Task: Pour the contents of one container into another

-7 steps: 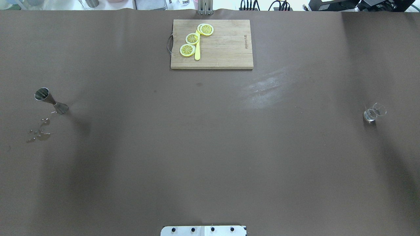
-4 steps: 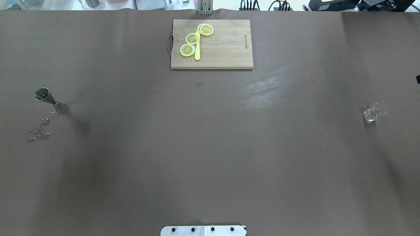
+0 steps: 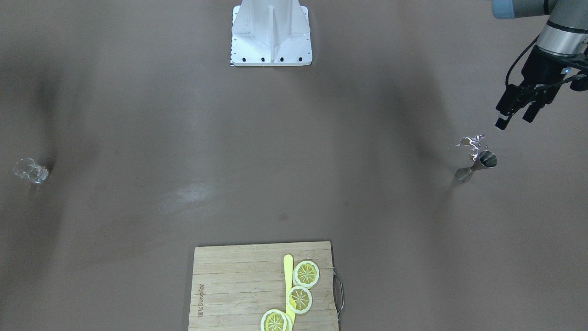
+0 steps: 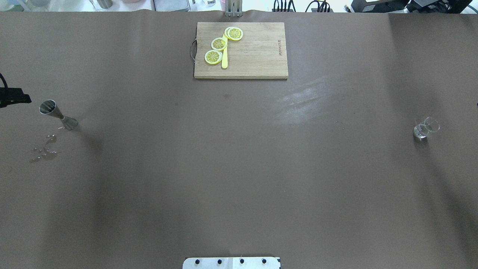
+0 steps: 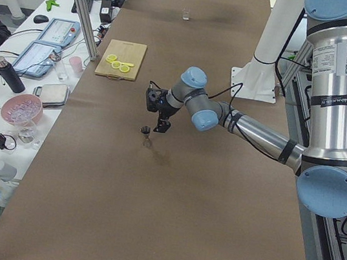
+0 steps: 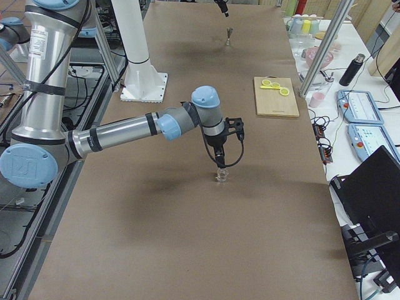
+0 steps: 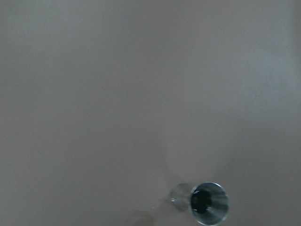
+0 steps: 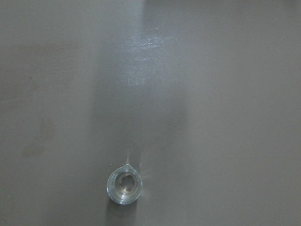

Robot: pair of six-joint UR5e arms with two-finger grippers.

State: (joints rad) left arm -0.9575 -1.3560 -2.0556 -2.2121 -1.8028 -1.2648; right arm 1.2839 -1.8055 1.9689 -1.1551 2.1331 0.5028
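Brown tabletop [image 4: 239,168], seen from behind my shoulders, from across it, from both ends and from both wrists.

(a) Steel jigger [image 4: 58,115]. It stands upright near the left end of the tabletop, about midway between the near and far edges, with an open cone facing up. My left wrist camera looks down into that cone at the bottom of its frame [image 7: 208,203]. A small puddle [image 4: 44,150] of clear liquid lies on the tabletop just beside the jigger, on the side towards my near edge.

(b) My left fingers [image 3: 516,115]. They hang above the tabletop at its left end, near the jigger but apart from it and higher than its rim. The two fingers are spread with a plain gap between them, and they grip nothing.

(c) Clear glass [image 4: 425,129]. It stands upright near the right end of the tabletop, well apart from the jigger and roughly level with it along the tabletop's length. My right wrist camera sees it from above, low in its frame [image 8: 124,186].

(d) My right fingers [image 6: 219,164]. They point down near the glass [image 6: 221,176], well above its rim. I cannot tell how far apart they are, but they do not touch the rim.

(e) Wooden cutting board [image 4: 257,56]. It lies at the middle of the far edge and carries three lemon slices [image 4: 219,44] and a yellow utensil [image 4: 224,61] among them.
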